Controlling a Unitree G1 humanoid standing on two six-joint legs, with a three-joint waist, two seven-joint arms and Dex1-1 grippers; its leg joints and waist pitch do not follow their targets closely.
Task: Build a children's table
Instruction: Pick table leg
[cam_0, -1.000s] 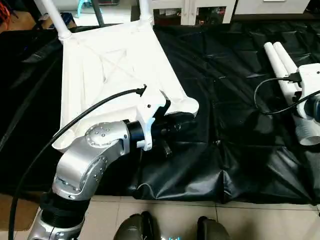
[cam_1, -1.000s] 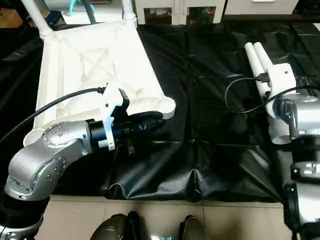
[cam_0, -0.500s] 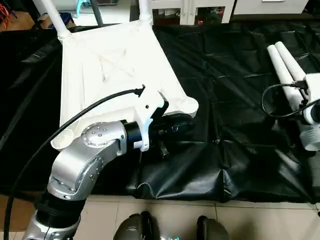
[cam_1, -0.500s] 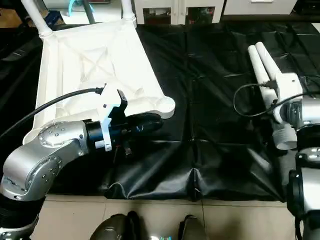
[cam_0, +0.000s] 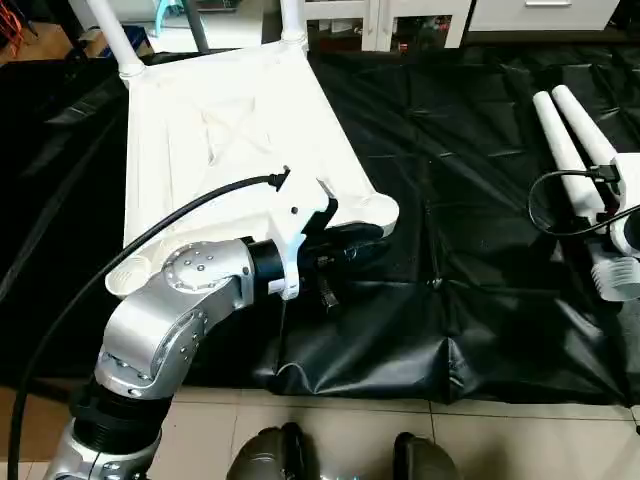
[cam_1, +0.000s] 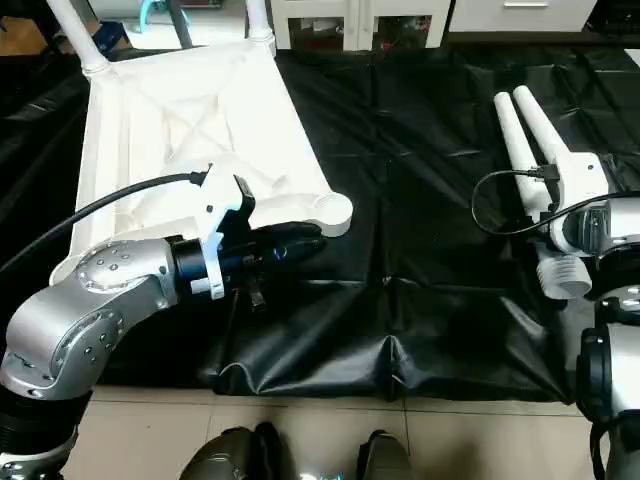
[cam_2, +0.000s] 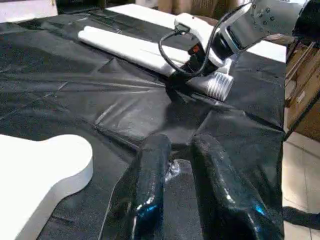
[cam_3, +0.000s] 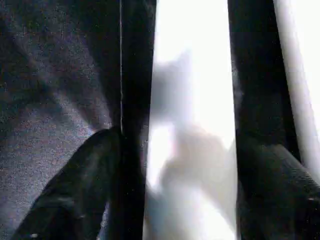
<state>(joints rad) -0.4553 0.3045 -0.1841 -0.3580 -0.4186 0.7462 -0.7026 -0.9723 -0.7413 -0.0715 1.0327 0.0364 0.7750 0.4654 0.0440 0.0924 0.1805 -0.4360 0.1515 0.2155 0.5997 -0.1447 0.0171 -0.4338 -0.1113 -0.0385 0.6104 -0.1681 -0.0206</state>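
Observation:
The white table top (cam_0: 220, 130) lies underside up on a black sheet, its X ribs showing. Two white legs (cam_0: 110, 35) stand in its far corner sockets. My left gripper (cam_0: 372, 240) hovers low beside the near right corner socket (cam_0: 378, 210), shut and holding nothing. In the left wrist view its fingers (cam_2: 150, 170) sit almost together, with that corner (cam_2: 45, 165) alongside. Two loose legs (cam_1: 525, 140) lie side by side at the right. My right gripper (cam_3: 190, 75) is closing on one leg (cam_3: 195, 115), a finger on each side, near its ribbed end (cam_1: 562, 275).
The black sheet (cam_0: 470, 130) is wrinkled and ends at a tiled floor (cam_0: 480, 440) near my feet. White furniture (cam_0: 400, 20) stands beyond the sheet (cam_1: 490, 200). Black cables loop from both wrists. Cardboard boxes (cam_2: 305, 75) stand past the loose legs.
My right wrist has slid a little along the loose legs toward their ribbed ends. The left arm has barely shifted beside the corner socket.

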